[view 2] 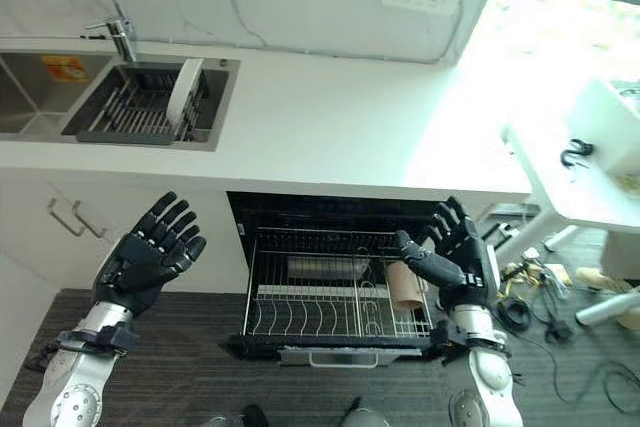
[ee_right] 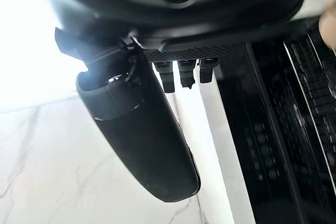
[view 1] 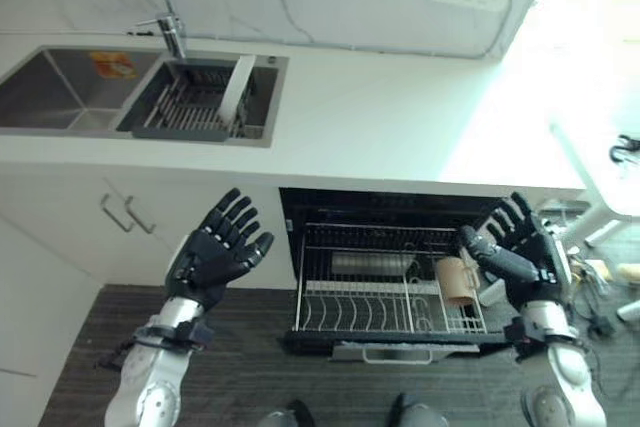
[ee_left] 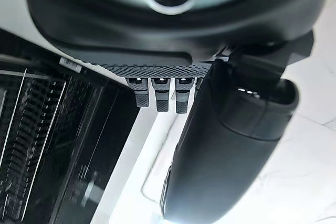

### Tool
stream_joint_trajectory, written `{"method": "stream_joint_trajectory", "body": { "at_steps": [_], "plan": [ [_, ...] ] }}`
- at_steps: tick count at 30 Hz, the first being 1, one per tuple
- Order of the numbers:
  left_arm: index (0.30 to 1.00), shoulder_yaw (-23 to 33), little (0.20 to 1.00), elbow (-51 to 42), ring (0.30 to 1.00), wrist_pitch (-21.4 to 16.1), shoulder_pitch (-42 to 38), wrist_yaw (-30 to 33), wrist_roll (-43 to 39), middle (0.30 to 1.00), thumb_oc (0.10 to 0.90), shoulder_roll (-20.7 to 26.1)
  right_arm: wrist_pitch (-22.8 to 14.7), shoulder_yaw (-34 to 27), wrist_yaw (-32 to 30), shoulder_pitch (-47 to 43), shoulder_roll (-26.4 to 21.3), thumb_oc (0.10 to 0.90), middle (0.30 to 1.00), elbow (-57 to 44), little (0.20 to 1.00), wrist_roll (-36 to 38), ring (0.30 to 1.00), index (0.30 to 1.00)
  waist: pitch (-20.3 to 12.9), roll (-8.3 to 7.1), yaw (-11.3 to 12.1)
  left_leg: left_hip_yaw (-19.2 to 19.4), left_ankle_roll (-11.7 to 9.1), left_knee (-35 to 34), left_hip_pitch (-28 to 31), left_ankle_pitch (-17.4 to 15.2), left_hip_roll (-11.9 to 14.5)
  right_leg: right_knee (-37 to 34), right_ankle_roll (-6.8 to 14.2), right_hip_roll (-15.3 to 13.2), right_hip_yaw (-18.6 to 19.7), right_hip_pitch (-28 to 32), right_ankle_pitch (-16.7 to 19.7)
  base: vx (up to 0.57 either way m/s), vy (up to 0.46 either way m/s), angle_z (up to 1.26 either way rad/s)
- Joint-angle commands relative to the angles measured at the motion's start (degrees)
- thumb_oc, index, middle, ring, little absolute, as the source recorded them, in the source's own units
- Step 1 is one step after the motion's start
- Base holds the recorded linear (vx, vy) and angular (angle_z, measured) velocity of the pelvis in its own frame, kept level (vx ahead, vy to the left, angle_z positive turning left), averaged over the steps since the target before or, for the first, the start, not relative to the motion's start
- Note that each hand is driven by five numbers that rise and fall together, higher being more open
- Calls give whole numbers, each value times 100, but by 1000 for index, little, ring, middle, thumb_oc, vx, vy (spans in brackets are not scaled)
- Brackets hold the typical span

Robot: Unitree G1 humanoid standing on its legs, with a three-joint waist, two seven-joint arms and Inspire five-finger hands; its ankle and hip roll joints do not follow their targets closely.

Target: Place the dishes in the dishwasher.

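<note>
The dishwasher's wire rack [view 1: 385, 292] is pulled out below the white counter. In it lie a metal bowl [view 1: 365, 265] at the back and a tan cup [view 1: 457, 281] on its side at the right. A white plate [view 1: 236, 93] stands on edge in the dark drainer basket [view 1: 195, 102] in the sink. My left hand [view 1: 215, 252] is raised left of the rack, fingers spread, empty. My right hand [view 1: 520, 247] hangs at the rack's right side, open and empty, close to the cup.
A double steel sink [view 1: 60, 92] with a tap [view 1: 170, 32] sits at the counter's left. Cabinet doors with a handle [view 1: 125, 212] are below it. A white table [view 2: 590, 162] and cables stand at the right. Dark floor lies in front.
</note>
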Motion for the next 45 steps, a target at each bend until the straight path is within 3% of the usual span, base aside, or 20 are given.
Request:
{"method": "stream_joint_trajectory", "body": {
  "at_steps": [1, 4, 6, 11, 12, 13, 14, 15, 17, 18, 21, 23, 25, 28, 29, 33, 35, 38, 42, 45],
  "plan": [
    [900, 146, 900, -657, 900, -644, -441, -62, -201, 900, 800, 154, -920, -530, 8, -693, -202, 800, 900, -704, 900, 674, 900, 900, -129, 23, -13, -611, -713, 82, 227, -376, -26, -457, 11, 382, 34, 434, 653, -100, 23, -27],
    [900, 42, 900, -708, 900, -649, -538, 147, -197, 900, 800, 183, -995, -473, -67, -868, -205, 800, 900, -747, 900, 613, 900, 900, -205, 15, 113, -522, -756, 82, 189, -457, -231, -457, -68, 584, 200, 667, 22, 6, -28, -25],
    [900, 12, 900, -808, 900, -514, -502, 337, -239, 900, 800, 124, -1029, -314, -171, -1024, -279, 800, 900, -820, 900, 538, 900, 900, -218, 98, 296, -355, -812, 82, 62, -280, -181, -457, -282, 740, 280, 851, -485, -29, -134, -52],
    [900, -76, 900, -933, 900, -477, -392, 443, 121, 900, 800, 79, -1104, -195, -229, -914, -333, 800, 900, -952, 900, 401, 900, 900, -255, 210, 312, -213, -683, 82, 162, -252, -345, -457, -480, 788, 398, 758, -729, -50, -68, -25],
    [900, -103, 900, -958, 900, -471, -378, 452, 109, 900, 800, 66, -1101, -208, -228, -881, -356, 800, 900, -931, 900, 412, 900, 900, -230, 167, 325, -242, -716, 82, 128, -119, -421, -457, -507, 737, 470, 758, -707, -118, -56, 33],
    [900, -153, 900, -1040, 900, -505, -358, 464, 62, 900, 800, 28, -1079, -226, -252, -937, -456, 800, 900, -894, 900, 411, 900, 900, -110, 72, 483, -478, -927, 82, -69, 819, -583, -457, -632, 630, 592, 690, -579, -146, -14, 39],
    [900, -188, 900, -1041, 900, -558, -373, 437, 103, 900, 800, -18, -1057, -212, -327, -1051, -521, 800, 900, -877, 900, 358, 900, 900, -56, 55, 544, -710, -1011, 82, -151, 995, -643, -457, -650, 593, 658, 674, -569, -199, 68, 31],
    [900, -264, 900, -990, 900, -683, -398, 368, 196, 900, 800, -76, -1081, -106, -514, -1231, -575, 800, 900, -848, 900, 173, 900, 900, -9, 61, 593, -926, -1061, 82, -186, 1010, -458, -457, -679, 534, 674, 609, -534, -117, 273, 14],
    [900, -312, 900, -976, 900, -807, -413, 390, 66, 900, 800, -63, -1089, -114, -559, -1311, -655, 800, 900, -866, 900, 92, 900, 900, -96, 158, 418, -1114, -1216, 82, -102, 588, 511, -457, -611, 387, 577, 405, -419, -57, 566, 31],
    [900, -283, 900, -969, 900, -985, -328, 411, 12, 900, 800, -65, -1132, -238, -307, -1172, -667, 800, 900, -849, 900, 197, 900, 900, -202, 220, 319, -1523, -1370, 82, -224, 446, 884, -457, -551, 341, 666, 291, -416, 18, 631, 44],
    [900, -288, 900, -849, 900, -1299, -295, 373, -43, 900, 800, -91, -1100, -354, -145, -1144, -706, 800, 900, -799, 900, 322, 900, 900, -332, 293, 240, -1852, -1450, 82, -266, 386, 995, -457, -504, 229, 795, 160, -399, 7, 475, -12],
    [900, -365, 900, -744, 900, -1392, -426, 286, 52, 900, 800, -69, -1130, -384, -216, -1181, -716, 800, 900, -785, 900, 301, 900, 900, -426, 350, 161, -1626, -1511, 82, -215, 381, 1069, -457, -398, 51, 704, 88, -314, -31, 462, -49],
    [900, -439, 900, -695, 900, -1414, -545, 211, 186, 900, 800, -16, -1198, -398, -370, -1163, -661, 800, 900, -801, 900, 199, 900, 900, -442, 374, 152, -1589, -1552, 82, -109, 286, 952, -457, -174, -202, 643, 117, -218, 4, 482, -3],
    [900, -373, 900, -724, 900, -1247, -752, 142, 264, 900, 800, 89, -1210, -416, -497, -1109, -498, 800, 900, -895, 900, 166, 900, 900, -473, 368, 182, -1641, -1397, 82, -88, 104, 524, -457, 132, -648, 656, 9, 159, 14, 513, 38],
    [900, -338, 900, -768, 900, -1152, -843, 93, 261, 900, 800, 170, -1208, -376, -550, -1071, -409, 800, 900, -935, 900, 133, 900, 900, -445, 303, 215, -1680, -1297, 82, -13, -83, 245, -457, 224, -893, 667, 19, 440, 58, 513, 47],
    [900, -250, 900, -877, 900, -866, -903, -198, 322, 900, 800, 234, -1161, -214, -634, -1156, -170, 800, 900, -922, 900, -228, 900, 900, -418, 192, 339, -1632, -1001, 82, 84, -363, -209, -457, 332, -1357, 429, 69, 1239, 33, 451, 26],
    [900, -213, 900, -939, 900, -833, -853, -270, 421, 900, 800, 280, -1148, -158, -577, -1197, -81, 800, 900, -865, 900, -321, 900, 900, -400, 187, 428, -1551, -895, 82, 131, -458, -280, -457, 350, -1431, 209, 164, 1347, 19, 317, 10],
    [900, -144, 900, -992, 900, -909, -764, -256, 425, 900, 800, 360, -1082, -155, -518, -1188, -118, 800, 900, -819, 900, -356, 900, 900, -408, 221, 457, -1610, -742, 82, 94, -503, -310, -457, 222, -992, 151, 238, 1106, 8, 214, -22],
    [900, -261, 900, -994, 900, -919, -862, -188, 305, 900, 800, 400, -1068, -294, -549, -1107, -368, 800, 900, -790, 900, -145, 900, 900, -441, 140, 337, -1868, -604, 82, -6, -482, -491, -457, -118, 76, 512, 121, 133, 39, 112, -17],
    [900, -398, 900, -1068, 900, -927, -882, -56, 392, 900, 800, 323, -1078, -392, -439, -1016, -497, 800, 900, -816, 900, 19, 900, 900, -480, 15, 222, -1982, -570, 82, -65, -409, -767, -457, -306, 647, 799, -100, 83, 95, 48, 15]
  ]
}}
